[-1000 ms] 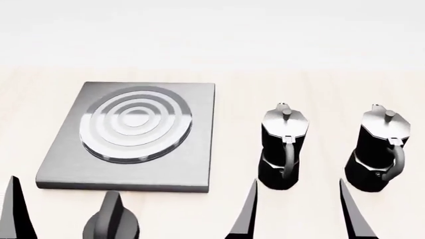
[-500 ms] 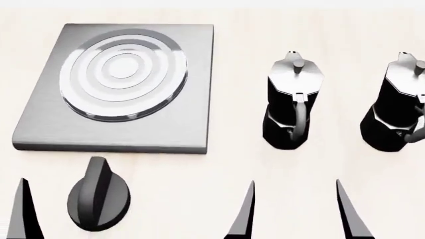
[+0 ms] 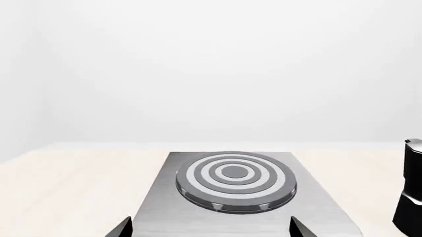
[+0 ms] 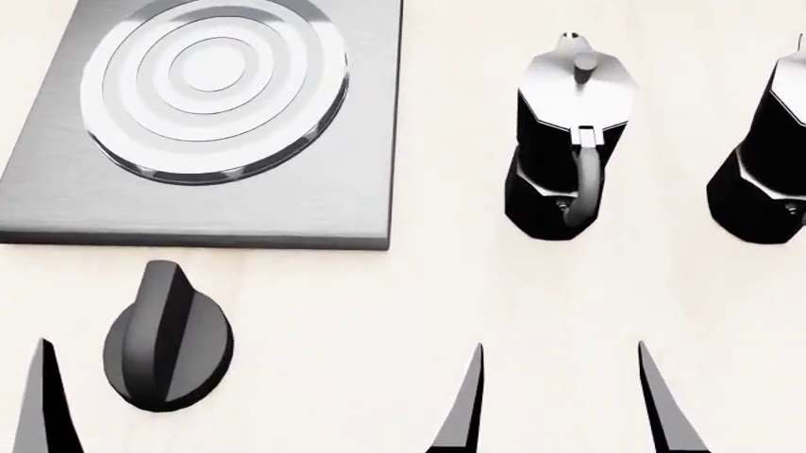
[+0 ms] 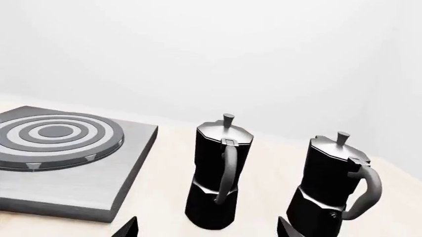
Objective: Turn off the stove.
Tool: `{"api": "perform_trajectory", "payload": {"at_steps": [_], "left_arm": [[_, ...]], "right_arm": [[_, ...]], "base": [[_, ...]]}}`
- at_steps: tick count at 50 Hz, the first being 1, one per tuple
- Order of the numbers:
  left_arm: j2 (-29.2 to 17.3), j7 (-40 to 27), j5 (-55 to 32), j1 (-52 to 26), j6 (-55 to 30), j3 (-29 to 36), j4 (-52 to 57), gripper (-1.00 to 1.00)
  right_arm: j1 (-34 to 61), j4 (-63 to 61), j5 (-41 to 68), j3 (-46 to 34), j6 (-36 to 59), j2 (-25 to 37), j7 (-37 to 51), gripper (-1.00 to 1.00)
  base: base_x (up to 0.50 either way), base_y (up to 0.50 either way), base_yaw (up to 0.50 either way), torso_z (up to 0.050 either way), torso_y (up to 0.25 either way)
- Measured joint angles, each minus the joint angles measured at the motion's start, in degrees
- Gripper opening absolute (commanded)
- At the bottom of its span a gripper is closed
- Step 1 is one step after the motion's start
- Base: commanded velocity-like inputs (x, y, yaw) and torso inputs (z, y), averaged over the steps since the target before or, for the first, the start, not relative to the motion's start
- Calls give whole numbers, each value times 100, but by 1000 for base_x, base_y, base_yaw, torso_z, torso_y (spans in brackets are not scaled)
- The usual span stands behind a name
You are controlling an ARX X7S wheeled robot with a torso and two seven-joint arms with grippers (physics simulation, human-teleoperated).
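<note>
The stove is a brushed-grey square plate with a ringed round burner, at the head view's upper left. Its black ridged knob sits on the counter just in front of it, ridge pointing towards the plate. My left gripper is open and empty, and its view faces the stove. Only one of its fingers shows in the head view, left of the knob and apart from it. My right gripper is open and empty, short of the nearer moka pot.
Two black-and-silver moka pots stand right of the stove, the second at the head view's right edge. Both show in the right wrist view, the nearer and the farther. The counter is pale wood.
The head view has tilted down and moved in. The stove, knob and pots have slid up the frame and look larger, and the knob now shows whole. The gripper fingers keep their places in the frame.
</note>
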Motion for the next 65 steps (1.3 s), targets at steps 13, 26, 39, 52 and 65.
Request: {"api": "perform_trajectory", "payload": {"at_steps": [13, 26, 39, 52, 65], "left_arm": [[-22, -158, -111, -214, -420, 102, 448, 100], [103, -414, -134, -750, -1182, 547, 865, 100], [339, -644, -103, -1290, -1501, 883, 589, 100], [518, -737, 9, -1634, -1336, 1155, -217, 100], [618, -833, 209, -1856, -1024, 1369, -1120, 100]], "right_arm": [[11, 22, 46, -11, -15, 37, 42, 100], [11, 51, 111, -3, -43, 70, 82, 100], [30, 64, 161, -7, -27, 100, 118, 100], [54, 44, 203, -10, 9, 135, 150, 100], [68, 50, 244, -14, 15, 170, 178, 100]], "base": [[0, 0, 0, 0, 0], [0, 0, 0, 0, 0], [0, 0, 0, 0, 0], [0, 0, 0, 0, 0], [0, 0, 0, 0, 0]]}}
